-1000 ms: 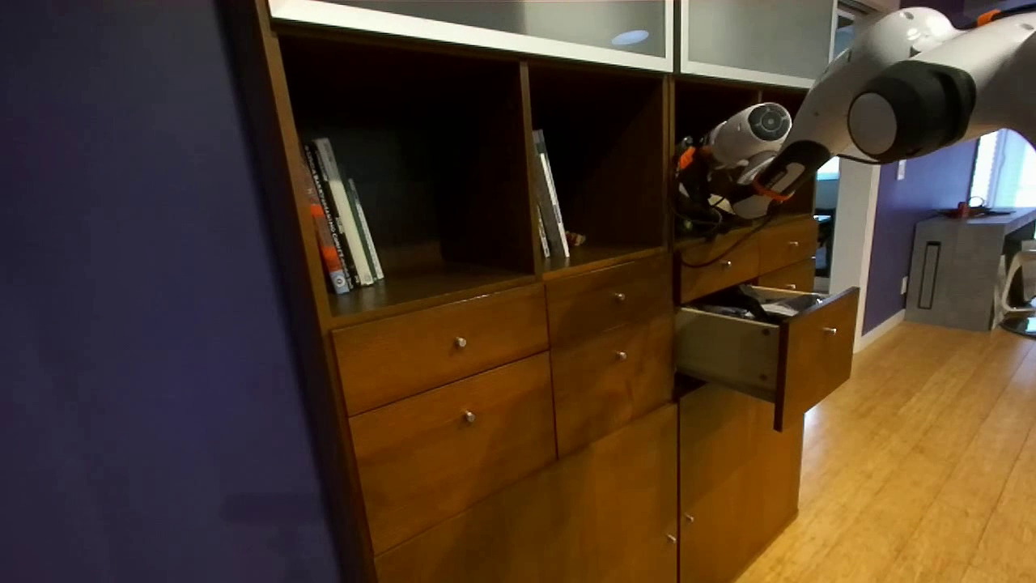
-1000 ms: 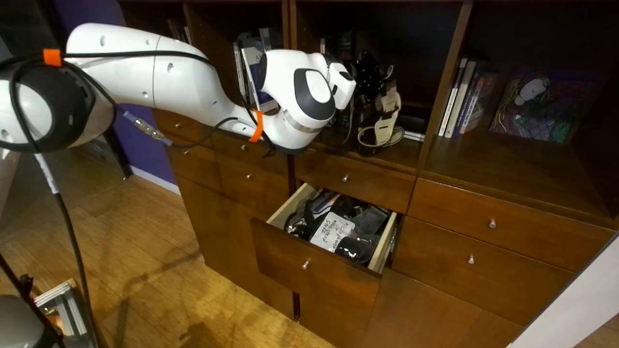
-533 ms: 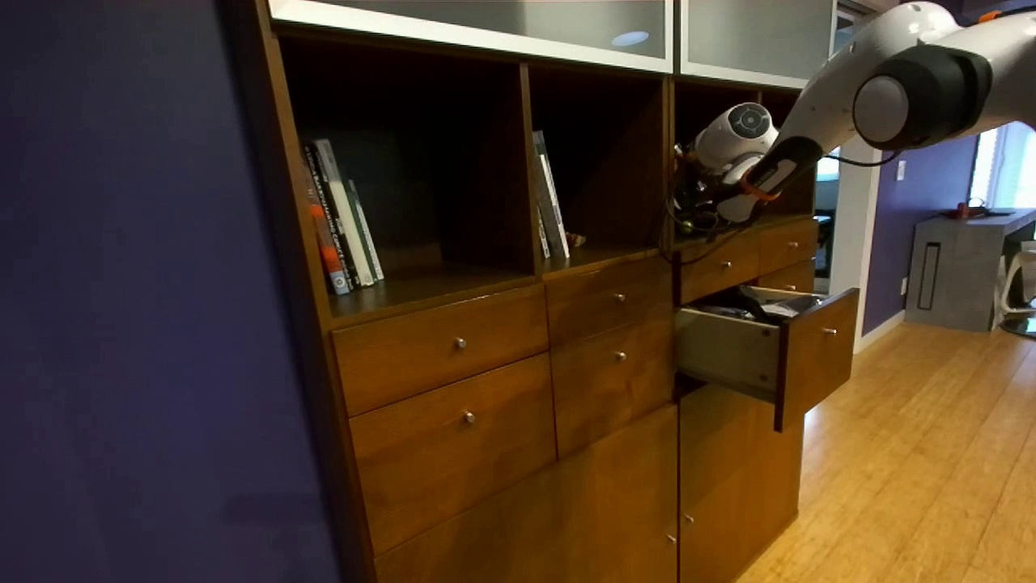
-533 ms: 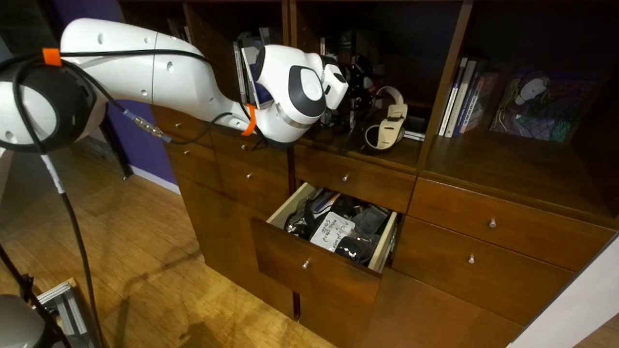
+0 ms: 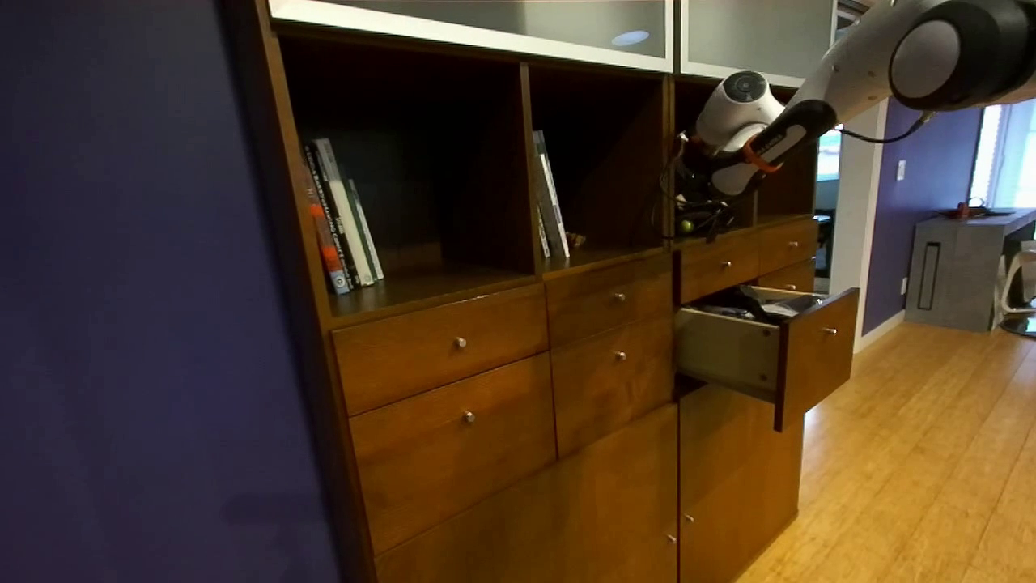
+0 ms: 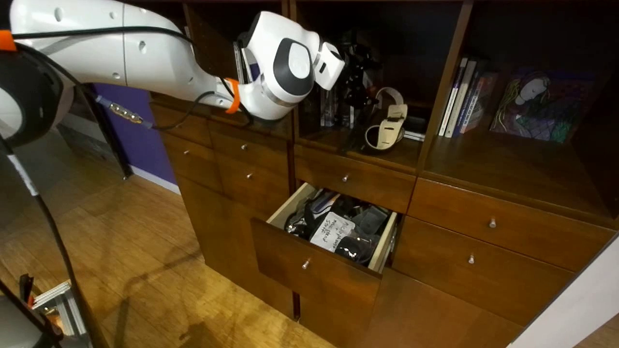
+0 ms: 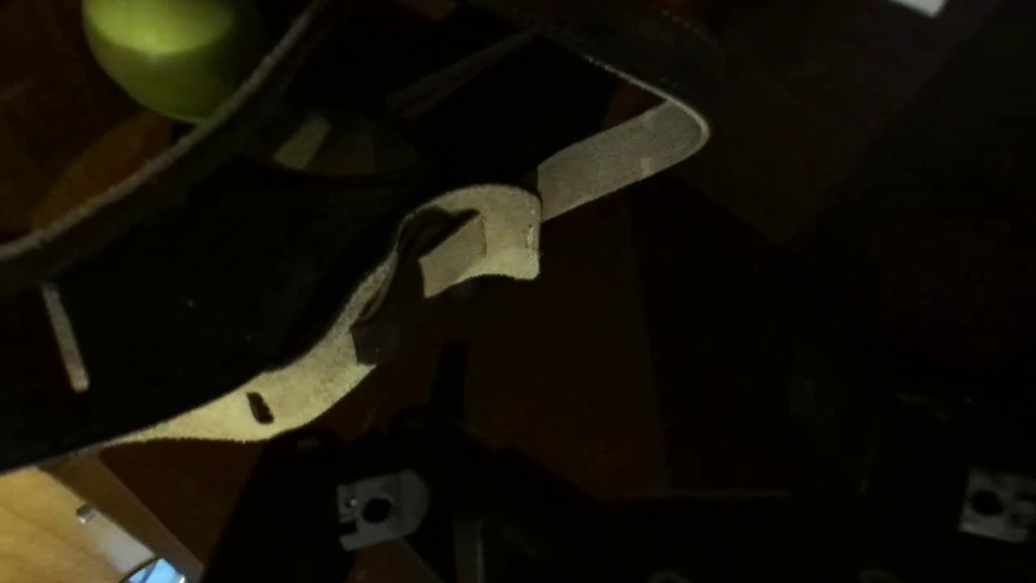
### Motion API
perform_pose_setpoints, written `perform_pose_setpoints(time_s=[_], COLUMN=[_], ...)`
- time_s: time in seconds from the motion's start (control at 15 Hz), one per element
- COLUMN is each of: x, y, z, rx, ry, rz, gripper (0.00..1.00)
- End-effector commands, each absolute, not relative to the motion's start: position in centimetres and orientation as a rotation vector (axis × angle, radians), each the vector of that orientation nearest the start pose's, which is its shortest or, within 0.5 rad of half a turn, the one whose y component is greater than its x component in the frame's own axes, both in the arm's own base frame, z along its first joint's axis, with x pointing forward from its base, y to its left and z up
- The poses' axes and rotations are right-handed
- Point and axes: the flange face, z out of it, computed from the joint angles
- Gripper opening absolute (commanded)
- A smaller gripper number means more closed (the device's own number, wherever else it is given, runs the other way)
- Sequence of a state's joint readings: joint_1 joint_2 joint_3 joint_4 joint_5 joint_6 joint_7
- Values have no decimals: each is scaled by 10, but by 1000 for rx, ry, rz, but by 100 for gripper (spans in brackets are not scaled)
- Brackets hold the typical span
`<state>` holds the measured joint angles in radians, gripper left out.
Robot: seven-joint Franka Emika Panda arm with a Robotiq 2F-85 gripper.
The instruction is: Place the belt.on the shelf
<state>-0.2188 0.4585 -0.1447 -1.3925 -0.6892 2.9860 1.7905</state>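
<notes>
In an exterior view, the white arm (image 6: 159, 67) had gone higher and farther left than a second before. The brown shelf (image 6: 406, 155) was above the drawer (image 6: 285, 256), which stayed pulled out. The claw (image 7: 688, 494) was wide, with the belt (image 6: 390, 126) outside it. The belt sat in loops on the shelf, its top lower than before. A green round thing (image 7: 162, 57) showed near it.

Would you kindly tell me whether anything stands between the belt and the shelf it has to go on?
Nothing visible does: in an exterior view, the belt already sits in loose loops on the dark brown shelf, toward the front.
</notes>
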Motion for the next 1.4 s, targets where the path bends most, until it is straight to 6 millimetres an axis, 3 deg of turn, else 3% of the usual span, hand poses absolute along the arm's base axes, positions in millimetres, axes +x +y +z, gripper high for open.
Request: perform_pose_setpoints(time_s=[0.0,0.27,0.53,0.67,0.93,1.2,1.33], x=[690,664,634,617,584,543,508], y=[-194,-215,-247,-253,-241,-232,-243], z=[601,617,602,607,643,677,693], rx=[-1847,-1872,-1824,-1827,-1837,-2089,-2206], ry=[1671,1736,1761,1735,1617,1477,1401], rz=[-1512,-1463,-1346,-1312,-1273,-1180,-1111], gripper=[100,100,100,100,100,100,100])
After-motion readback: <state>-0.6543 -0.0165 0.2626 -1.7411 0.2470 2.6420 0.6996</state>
